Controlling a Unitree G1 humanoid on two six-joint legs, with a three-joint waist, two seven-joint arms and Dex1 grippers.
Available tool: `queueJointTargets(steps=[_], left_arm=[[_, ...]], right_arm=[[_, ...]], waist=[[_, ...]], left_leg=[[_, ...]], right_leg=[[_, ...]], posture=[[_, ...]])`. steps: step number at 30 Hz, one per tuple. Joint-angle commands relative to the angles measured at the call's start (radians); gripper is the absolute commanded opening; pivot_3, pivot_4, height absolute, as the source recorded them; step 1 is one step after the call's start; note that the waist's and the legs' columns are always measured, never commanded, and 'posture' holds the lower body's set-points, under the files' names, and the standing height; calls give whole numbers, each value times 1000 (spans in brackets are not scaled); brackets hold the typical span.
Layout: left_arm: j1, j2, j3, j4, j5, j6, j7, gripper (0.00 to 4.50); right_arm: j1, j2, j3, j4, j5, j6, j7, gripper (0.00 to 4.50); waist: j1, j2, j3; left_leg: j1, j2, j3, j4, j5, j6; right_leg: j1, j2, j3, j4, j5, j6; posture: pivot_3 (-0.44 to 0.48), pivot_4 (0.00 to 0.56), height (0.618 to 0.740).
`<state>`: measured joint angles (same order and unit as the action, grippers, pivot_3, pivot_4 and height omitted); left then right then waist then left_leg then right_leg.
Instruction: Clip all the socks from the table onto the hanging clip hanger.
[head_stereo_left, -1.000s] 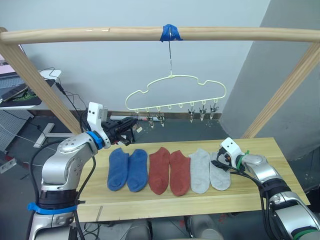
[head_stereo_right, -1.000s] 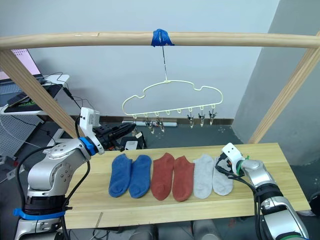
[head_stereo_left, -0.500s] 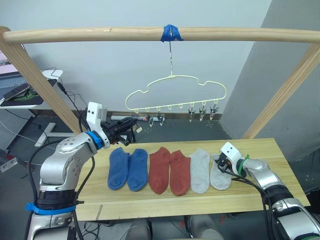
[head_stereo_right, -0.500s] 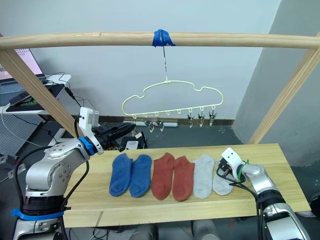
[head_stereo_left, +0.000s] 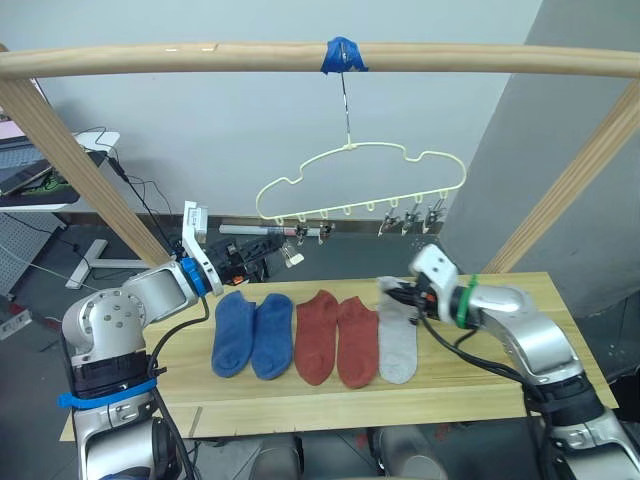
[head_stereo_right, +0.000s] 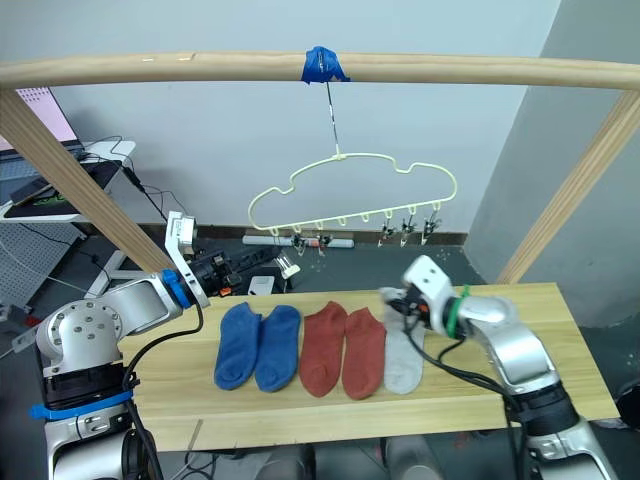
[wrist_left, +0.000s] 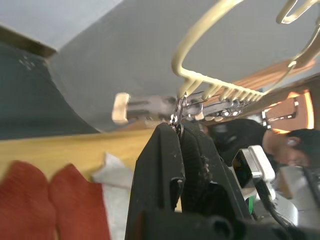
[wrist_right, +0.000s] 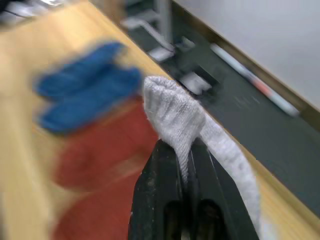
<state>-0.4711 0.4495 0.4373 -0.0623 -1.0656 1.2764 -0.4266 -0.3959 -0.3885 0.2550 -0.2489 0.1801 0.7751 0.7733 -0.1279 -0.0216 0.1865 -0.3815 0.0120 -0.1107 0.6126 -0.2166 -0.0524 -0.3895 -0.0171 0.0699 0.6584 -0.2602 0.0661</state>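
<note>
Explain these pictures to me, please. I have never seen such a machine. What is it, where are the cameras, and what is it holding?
This is a humanoid robot with two arms. Two pictures come from cameras on its head, looking down over a wooden table. Two more come from a camera on each wrist. On the table lie two blue socks, two red socks and one grey sock. The right gripper pinches a second grey sock and lifts it. The left gripper reaches up to the pale-yellow clip hanger, its fingers closed at one small silver clip. The hanger hangs from a wooden rail.
</note>
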Motion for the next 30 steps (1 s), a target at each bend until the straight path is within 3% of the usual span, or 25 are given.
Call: queueJointTargets(steps=[1, 8, 30], left_arm=[[-17, -7, 27, -8, -43, 18, 47, 0], [-16, -5, 4, -47, -61, 2, 61, 0], [9, 0, -18, -77, -89, -26, 75, 0]], right_arm=[[-36, 35, 31, -16, 8, 42, -41, 19], [-178, 182, 59, 100, 33, 72, -77, 19], [-284, 238, 51, 105, 80, 133, -94, 19]], waist=[[6, 0, 0], [20, 0, 1], [27, 0, 1]], left_leg=[[0, -1, 1, 0, 0, 0], [-1, -1, 1, -1, -1, -4], [-3, 0, 2, -1, -2, -12]], right_leg=[[0, -1, 0, 0, 0, 0], [-1, -2, 0, -1, -1, -2], [-4, -2, 1, -2, -1, -2]], posture=[[-89, 175, 740], [-67, 165, 740], [-58, 151, 740]])
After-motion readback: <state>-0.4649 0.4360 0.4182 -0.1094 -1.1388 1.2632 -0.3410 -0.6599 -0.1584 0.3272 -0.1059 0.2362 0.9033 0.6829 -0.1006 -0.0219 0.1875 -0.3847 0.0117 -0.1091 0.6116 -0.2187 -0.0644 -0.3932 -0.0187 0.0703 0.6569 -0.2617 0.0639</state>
